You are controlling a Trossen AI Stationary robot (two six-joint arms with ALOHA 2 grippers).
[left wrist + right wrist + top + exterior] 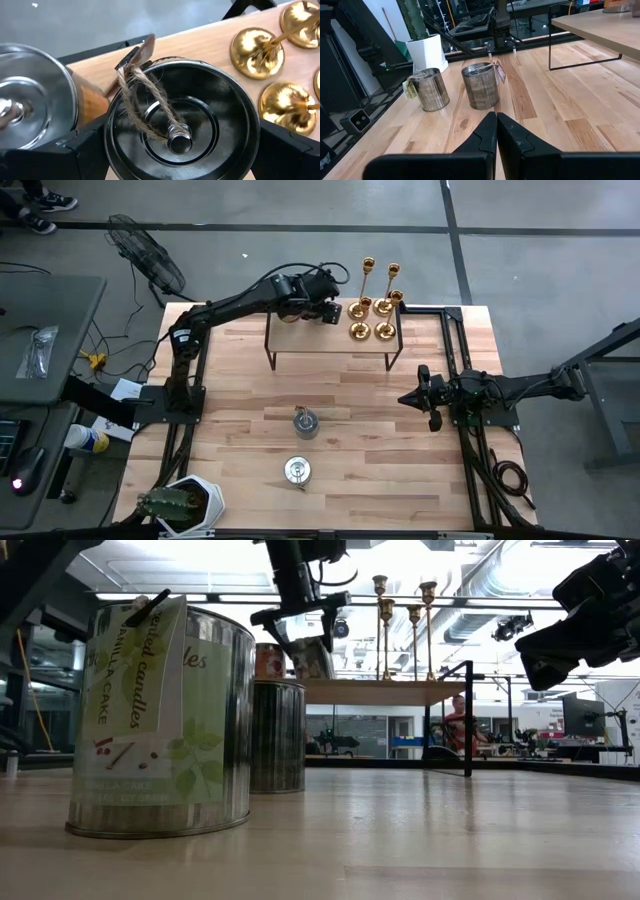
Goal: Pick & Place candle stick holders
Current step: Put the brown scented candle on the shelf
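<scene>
Two squat silver tins stand on a raised wooden shelf [300,340] at the table's far side, beside several gold candlesticks [375,305] that stand on their round bases. My left gripper [327,311] is over the shelf, pointing down and open. Its fingers stand on either side of one tin [182,125], which has a twine-tied tag on its lid. The other shelf tin [30,100] is right beside it. Two more tins [305,422] [296,470] stand on the table's middle. My right gripper [405,398] waits shut and empty at the table's right. My left gripper has its fingers [90,147] close against the tin's round wall [112,150] on two opposite sides, coming from above. I cannot tell whether they touch it. The tin stands upright on the shelf.
The shelf stands on thin black legs [468,720] with free room under it. A white planter [185,505] sits at the near left corner. Black arm frames run along both table sides. A person [458,720] sits in the room beyond.
</scene>
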